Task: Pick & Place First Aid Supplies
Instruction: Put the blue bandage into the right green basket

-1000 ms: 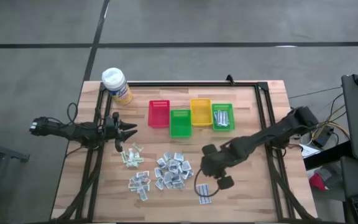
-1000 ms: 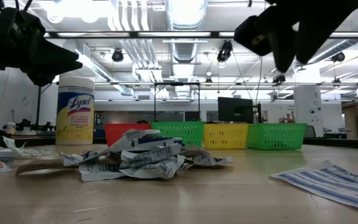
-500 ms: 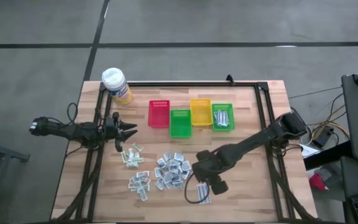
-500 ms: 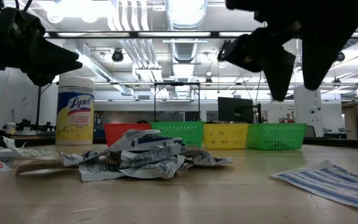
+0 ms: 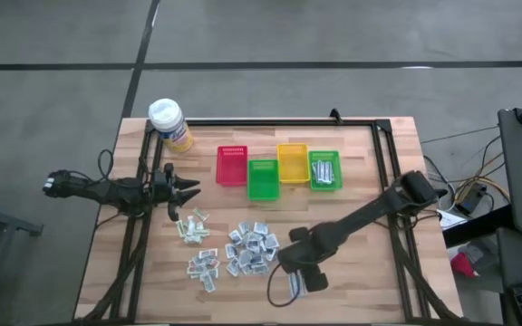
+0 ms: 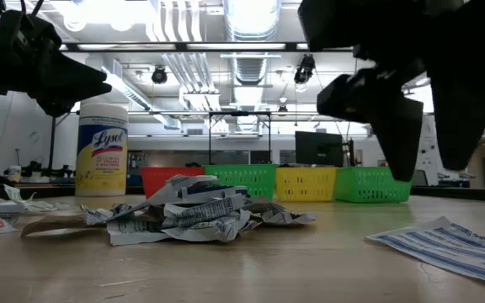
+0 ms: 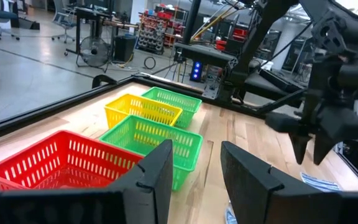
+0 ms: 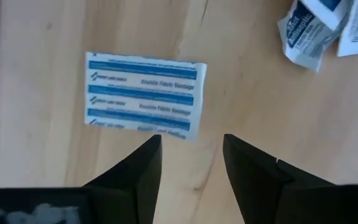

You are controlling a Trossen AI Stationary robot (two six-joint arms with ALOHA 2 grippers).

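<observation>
The first aid supplies lie loose on the wooden table. A set of white strips with blue stripes [image 8: 143, 94] lies flat near the front edge [image 5: 295, 282]. Crinkly packets form a pile [image 5: 252, 249] mid-table, with a smaller pile [image 5: 203, 267] and pale sachets [image 5: 191, 226] to its left. My right gripper [image 8: 191, 155] points steeply down, open, just above the table beside the striped strips and touching nothing. My left gripper [image 5: 187, 192] stays level and open at the table's left, above the sachets.
Four small bins stand in a row at the back: red [image 5: 231, 165], green [image 5: 262, 178], yellow [image 5: 292, 163] and a second green one [image 5: 324, 170] with strips inside. A yellow wipes bottle [image 5: 172, 125] stands at the far left corner. A black frame [image 5: 383, 181] borders the table.
My right gripper has come down and toward the table's near left, from over the bare wood right of the middle pile to just above the blue-striped strips. No packet has moved.
</observation>
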